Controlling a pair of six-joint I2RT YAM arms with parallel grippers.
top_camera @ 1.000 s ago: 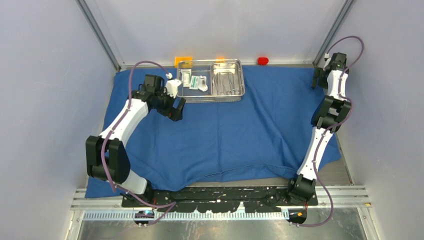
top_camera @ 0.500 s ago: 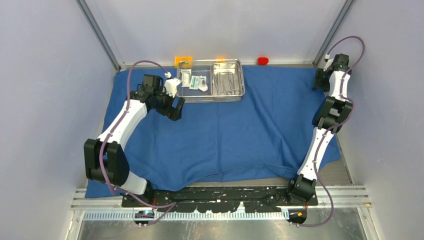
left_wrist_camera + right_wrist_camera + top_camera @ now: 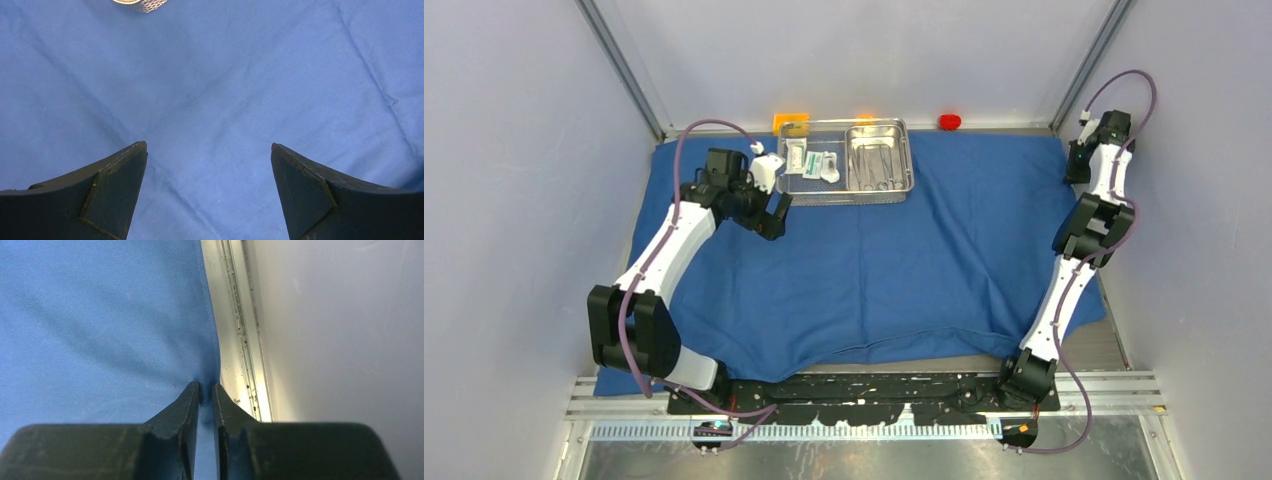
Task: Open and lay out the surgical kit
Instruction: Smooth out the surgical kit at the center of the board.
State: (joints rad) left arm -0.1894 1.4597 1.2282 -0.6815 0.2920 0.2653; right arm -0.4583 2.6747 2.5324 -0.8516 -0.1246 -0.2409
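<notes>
The blue cloth wrap (image 3: 904,260) lies spread flat over the table. At its far edge stands the wire-mesh basket (image 3: 844,200), holding white packets (image 3: 812,160) and a smaller steel tray (image 3: 880,130) with slim metal instruments (image 3: 879,168). My left gripper (image 3: 776,215) hangs open over bare cloth (image 3: 210,75) just left of the basket, whose corner (image 3: 145,4) shows at the top of the left wrist view. My right gripper (image 3: 1076,165) is at the cloth's far right edge. Its jaws (image 3: 205,386) are shut on the cloth's edge (image 3: 212,355).
A red block (image 3: 949,122) to the right of the basket and orange blocks (image 3: 791,121) behind it sit against the back wall. A metal rail (image 3: 240,340) and the right wall (image 3: 340,315) run close beside the right gripper. The cloth's front edge hangs near the arm bases.
The right arm barely moved and its jaws closed from wide open onto the cloth edge. The left arm shifted slightly left and stayed open.
</notes>
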